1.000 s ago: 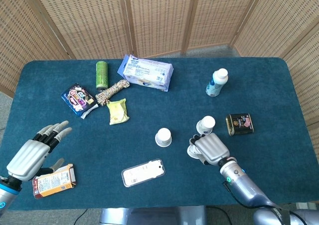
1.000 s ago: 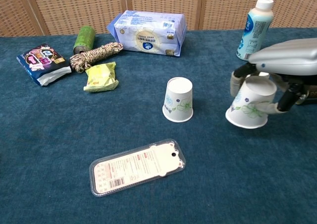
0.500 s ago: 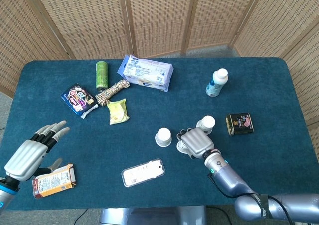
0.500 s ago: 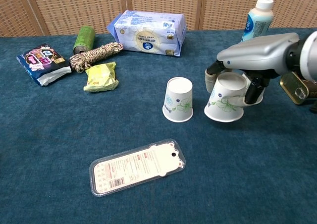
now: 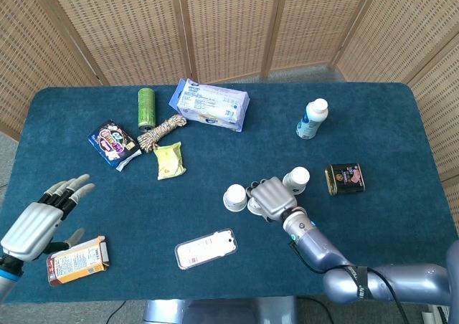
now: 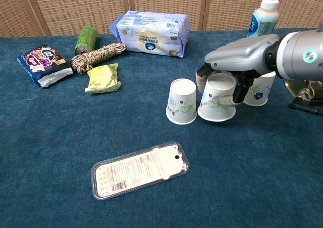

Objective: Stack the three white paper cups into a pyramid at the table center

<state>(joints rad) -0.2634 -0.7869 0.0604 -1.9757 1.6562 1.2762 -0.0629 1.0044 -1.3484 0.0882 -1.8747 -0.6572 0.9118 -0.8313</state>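
From the head view, the right hand (image 5: pixel 270 197) lies palm down over a paper cup near the table's middle, its fingers wrapped round that cup so that only a sliver of white shows under it. Just to that hand's left stands a second cup (image 5: pixel 234 197), upside down with its flat base facing up. Just beyond the hand, toward the far right, stands a third cup (image 5: pixel 296 179), also base up, and further right of it a dark tin (image 5: pixel 344 178). The white bottle (image 5: pixel 311 119) is well beyond the hand. The left hand (image 5: pixel 37 220) hovers far off at the table's near left edge with fingers spread and nothing in them, just above a snack packet (image 5: pixel 77 260). From the chest view, the right hand (image 6: pixel 237 56) grips the held cup (image 6: pixel 217 97) from above, fingers down its sides. That cup is upside down, its long axis nearly upright and leaning slightly, the wide rim at the blue cloth (image 6: pixel 60 137); whether the rim touches the cloth I cannot tell. It is white with a green leaf and flower print. Its rim sits just beside, perhaps touching, the left cup (image 6: pixel 181 101), which bears the same print. The third cup (image 6: pixel 258 90) stands behind the hand, partly hidden. A flat plastic pack (image 6: pixel 140 169) lies nearer the camera, well left of the hand.
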